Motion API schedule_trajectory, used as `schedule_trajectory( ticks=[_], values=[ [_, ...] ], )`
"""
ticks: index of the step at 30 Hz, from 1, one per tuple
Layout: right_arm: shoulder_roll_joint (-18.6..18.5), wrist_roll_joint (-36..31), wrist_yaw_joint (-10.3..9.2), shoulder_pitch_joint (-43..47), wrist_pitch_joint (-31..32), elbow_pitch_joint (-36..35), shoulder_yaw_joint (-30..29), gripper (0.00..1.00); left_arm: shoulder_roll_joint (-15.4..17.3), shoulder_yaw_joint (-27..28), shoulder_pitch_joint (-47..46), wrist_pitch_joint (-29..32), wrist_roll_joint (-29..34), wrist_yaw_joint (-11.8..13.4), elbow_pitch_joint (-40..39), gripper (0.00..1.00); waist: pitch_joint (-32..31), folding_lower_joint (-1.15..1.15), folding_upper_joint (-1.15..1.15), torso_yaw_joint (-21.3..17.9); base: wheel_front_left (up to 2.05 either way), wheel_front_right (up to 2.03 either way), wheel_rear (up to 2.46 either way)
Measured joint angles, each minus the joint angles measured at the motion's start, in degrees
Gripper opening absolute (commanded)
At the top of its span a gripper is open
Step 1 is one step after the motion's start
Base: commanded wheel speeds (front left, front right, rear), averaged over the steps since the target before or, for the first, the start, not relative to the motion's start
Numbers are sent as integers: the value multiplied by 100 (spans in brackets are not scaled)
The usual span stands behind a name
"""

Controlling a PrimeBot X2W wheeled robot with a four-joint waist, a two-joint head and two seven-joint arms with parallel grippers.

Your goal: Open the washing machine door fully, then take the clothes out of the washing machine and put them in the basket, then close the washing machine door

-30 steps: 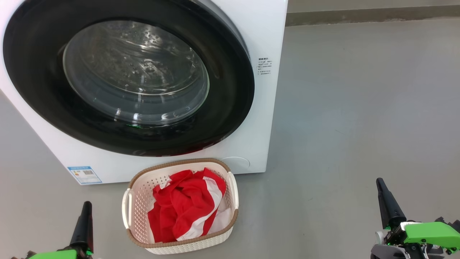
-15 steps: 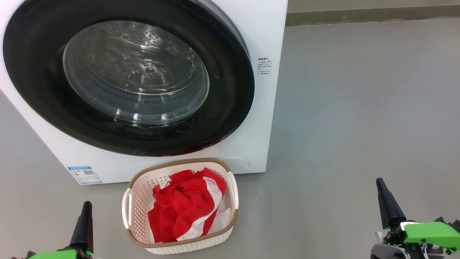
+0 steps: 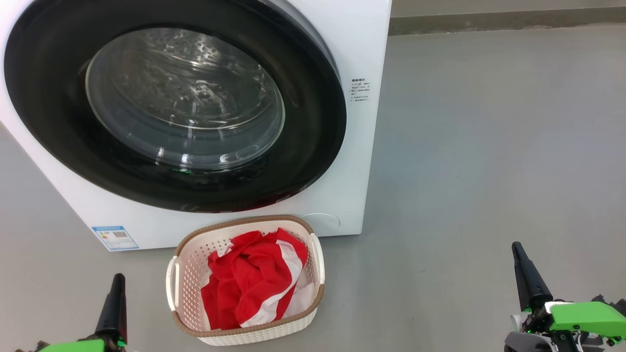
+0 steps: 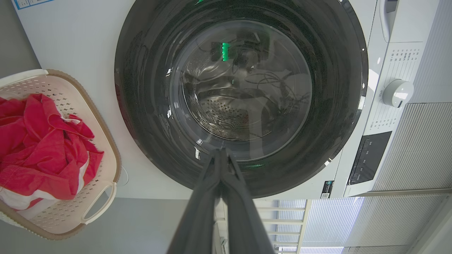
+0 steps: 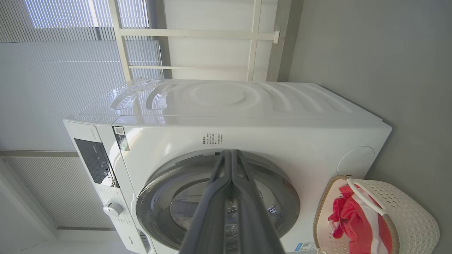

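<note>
Washing machine door [image 3: 185,98] seen closed on the washing machine [image 3: 364,44] at 11 o'clock, clothes [image 3: 249,283] piled in the basket [image 3: 254,336] at 6 o'clock, left claw [image 3: 118,279] at 8 o'clock, right claw [image 3: 516,248] at 4 o'clock, both pressed closed, nothing held.

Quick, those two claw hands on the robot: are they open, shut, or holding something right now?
Left gripper: closed, fingers pressed together, holding nothing.
Right gripper: closed, fingers pressed together, holding nothing.

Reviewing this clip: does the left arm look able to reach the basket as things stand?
Probably yes. The left tool, shut, sits low just left of the basket, with grey floor between them and nothing standing in the way.
</note>
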Motion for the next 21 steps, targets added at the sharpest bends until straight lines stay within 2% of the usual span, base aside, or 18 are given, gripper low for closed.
schedule_trajectory(
  ticks=[21],
  values=[
    [2, 0, 0, 0, 1, 0, -2, 0, 0, 0, 0, 0, 0, 0, 0, 0, 0, 0, 0, 0, 0, 0, 0]
  ],
)
